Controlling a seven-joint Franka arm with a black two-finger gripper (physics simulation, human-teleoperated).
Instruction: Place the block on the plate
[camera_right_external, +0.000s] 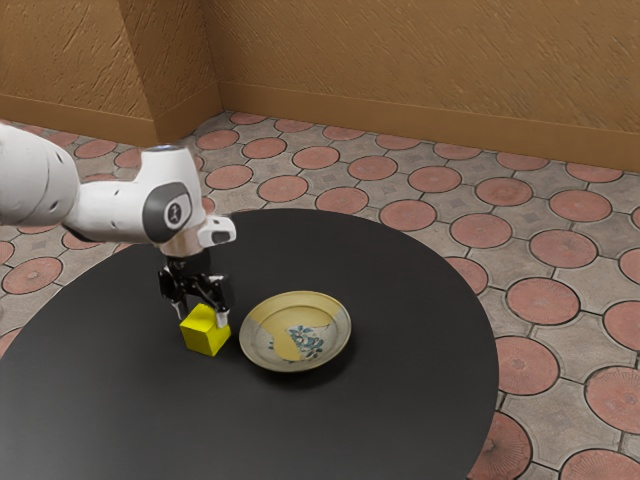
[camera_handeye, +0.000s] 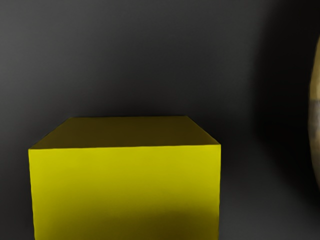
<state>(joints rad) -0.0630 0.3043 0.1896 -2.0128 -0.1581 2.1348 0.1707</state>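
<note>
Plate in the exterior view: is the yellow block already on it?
No, the yellow block is beside the plate, with a narrow strip of dark tabletop showing between them.

The wrist view's edges cut off plate (camera_handeye: 315, 112) and block (camera_handeye: 125, 190).
</note>
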